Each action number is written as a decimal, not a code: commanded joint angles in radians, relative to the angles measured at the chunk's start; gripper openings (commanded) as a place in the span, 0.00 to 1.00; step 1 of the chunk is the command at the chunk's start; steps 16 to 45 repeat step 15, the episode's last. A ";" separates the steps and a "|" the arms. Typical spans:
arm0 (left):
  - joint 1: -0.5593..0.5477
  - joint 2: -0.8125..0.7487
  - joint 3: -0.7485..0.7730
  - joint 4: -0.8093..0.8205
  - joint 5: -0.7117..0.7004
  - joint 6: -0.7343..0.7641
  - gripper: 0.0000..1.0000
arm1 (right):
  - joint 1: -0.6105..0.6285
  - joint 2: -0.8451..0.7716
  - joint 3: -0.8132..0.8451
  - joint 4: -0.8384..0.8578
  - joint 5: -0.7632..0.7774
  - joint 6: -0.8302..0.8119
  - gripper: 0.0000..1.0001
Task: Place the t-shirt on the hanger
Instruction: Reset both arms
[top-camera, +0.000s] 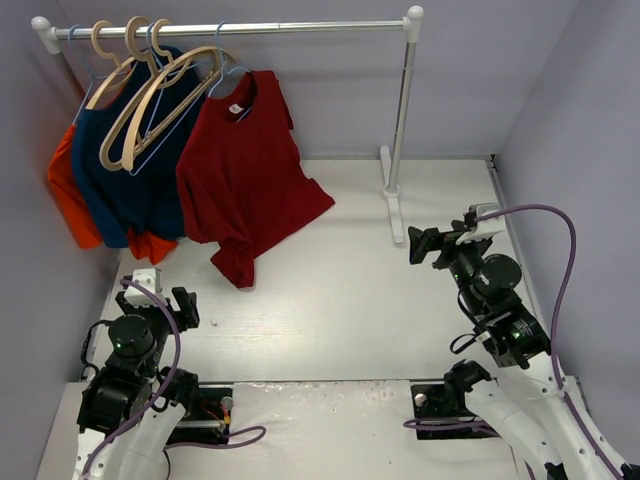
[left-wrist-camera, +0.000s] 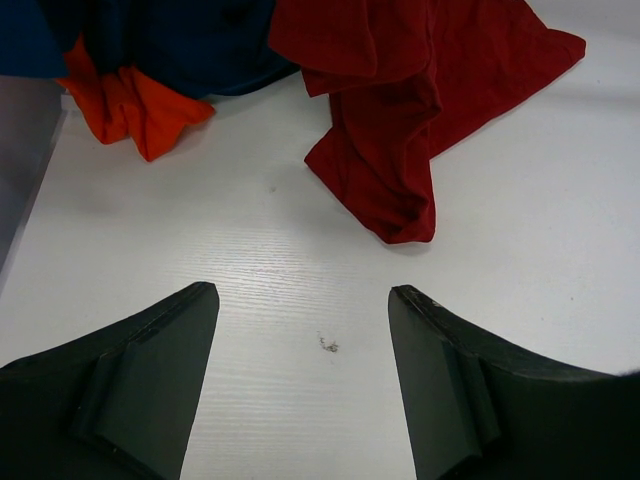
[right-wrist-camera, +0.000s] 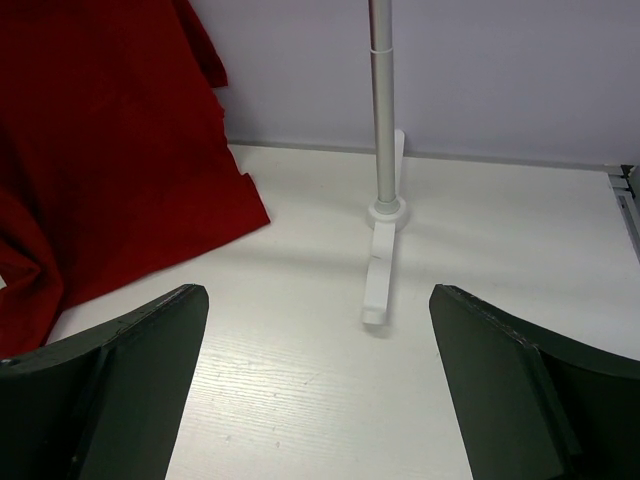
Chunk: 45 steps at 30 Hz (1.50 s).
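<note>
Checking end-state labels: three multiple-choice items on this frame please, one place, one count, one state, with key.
1. Where is the t-shirt?
A. Hanging at the rail, lower end on the table.
B. Folded by the right arm's base.
C. Lifted by the left arm.

2. How many garments hang at the rail?
A. One.
B. Three.
C. Five.

3. The left fingers and right fingers are:
A. Both shut on cloth.
B. One open, one shut.
C. Both open, empty.

Key:
1 A: its neck is up at the rail, and its cloth trails on the table.
2 B: orange garment, navy shirt, t-shirt.
3 C: both wrist views show bare table between spread fingers.
</note>
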 joint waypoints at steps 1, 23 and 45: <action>-0.008 0.025 0.010 0.077 -0.014 -0.009 0.69 | 0.004 0.019 0.034 0.080 0.023 0.014 1.00; -0.008 0.023 0.005 0.076 -0.011 -0.009 0.69 | 0.004 0.019 0.034 0.080 0.023 0.021 1.00; -0.008 0.023 0.005 0.076 -0.011 -0.009 0.69 | 0.004 0.019 0.034 0.080 0.023 0.021 1.00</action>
